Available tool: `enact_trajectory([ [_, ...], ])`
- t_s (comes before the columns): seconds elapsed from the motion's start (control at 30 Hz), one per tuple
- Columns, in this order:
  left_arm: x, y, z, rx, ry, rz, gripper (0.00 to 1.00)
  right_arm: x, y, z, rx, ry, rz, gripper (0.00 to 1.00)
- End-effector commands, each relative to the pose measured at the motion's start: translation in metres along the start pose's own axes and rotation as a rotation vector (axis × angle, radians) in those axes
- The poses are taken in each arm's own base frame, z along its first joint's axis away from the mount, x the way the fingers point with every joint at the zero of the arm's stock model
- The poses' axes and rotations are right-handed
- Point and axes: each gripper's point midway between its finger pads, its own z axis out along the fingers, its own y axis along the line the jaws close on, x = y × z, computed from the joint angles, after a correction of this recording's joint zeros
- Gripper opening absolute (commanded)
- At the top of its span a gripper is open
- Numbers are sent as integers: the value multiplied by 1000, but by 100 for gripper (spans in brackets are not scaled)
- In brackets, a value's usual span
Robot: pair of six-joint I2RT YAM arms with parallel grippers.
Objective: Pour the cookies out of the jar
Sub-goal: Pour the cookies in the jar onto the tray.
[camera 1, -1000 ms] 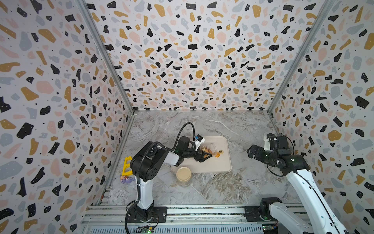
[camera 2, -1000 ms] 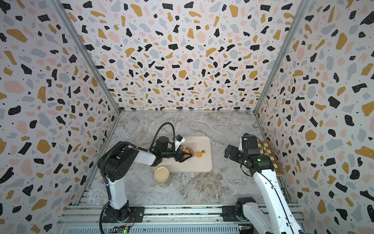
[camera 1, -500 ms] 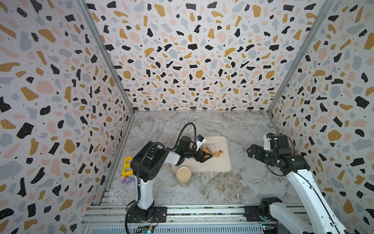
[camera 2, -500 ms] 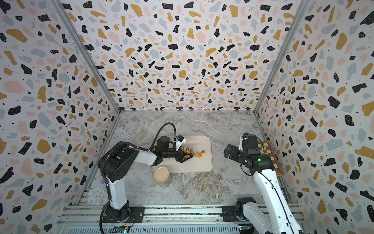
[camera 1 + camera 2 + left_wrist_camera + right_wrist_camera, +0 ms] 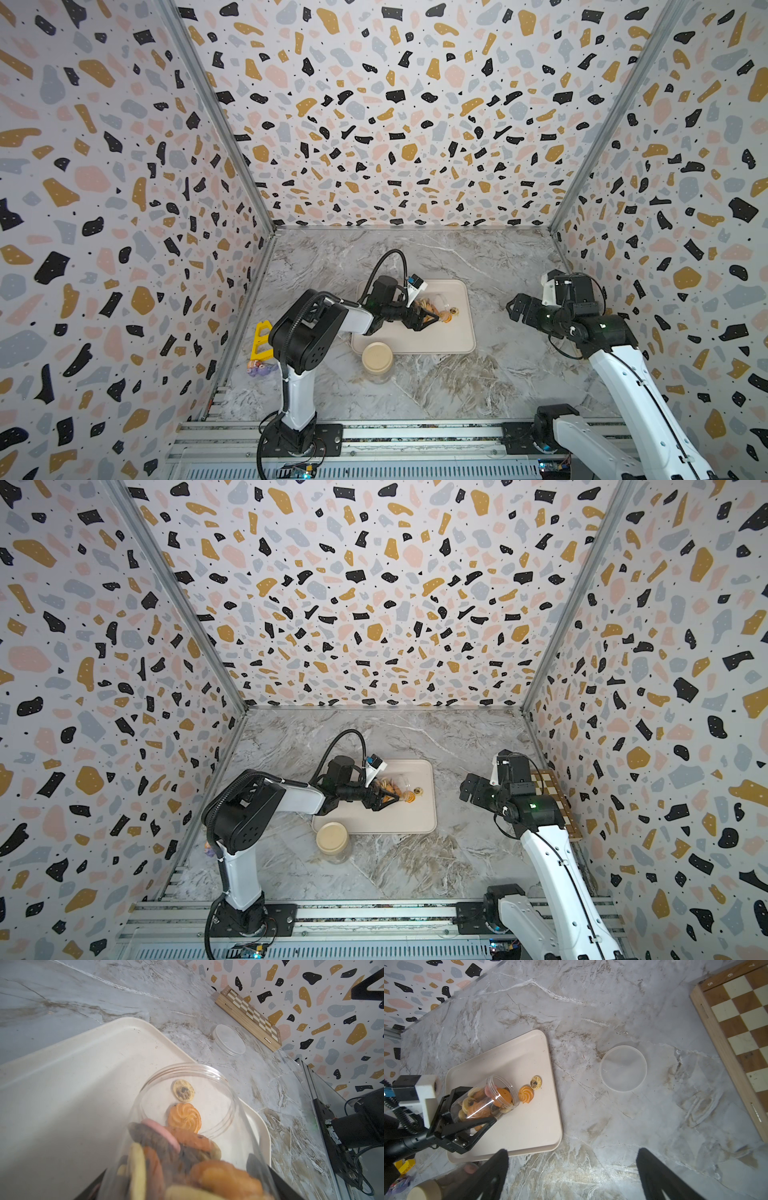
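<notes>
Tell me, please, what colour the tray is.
The tray is plain cream, clearest in the right wrist view.

Lab test cell (terrazzo-print walls)

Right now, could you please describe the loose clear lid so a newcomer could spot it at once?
Find the cream rectangular tray on the grey marble table. Between it and the wooden chessboard lies a round, clear plastic lid, flat on the marble. It alone is a see-through disc, touching nothing.

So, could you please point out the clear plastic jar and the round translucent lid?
Clear plastic jar (image 5: 483,1101): right wrist view, its side wall.
Round translucent lid (image 5: 623,1068): right wrist view, its centre.
</notes>
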Motion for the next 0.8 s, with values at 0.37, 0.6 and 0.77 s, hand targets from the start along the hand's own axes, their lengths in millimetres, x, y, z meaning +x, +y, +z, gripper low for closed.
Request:
enact_trajectory([
  [0.37,-15,-17,4,16,14,73,0,-4,3,-11,-15,-24,-5,98],
  [0.6,-15,-15,5,0,47,69,0,-4,3,-11,-12,-25,-4,98],
  [0.77,-11,-17,0,-16,62,50,0,-3,3,-11,-18,-24,0,98],
])
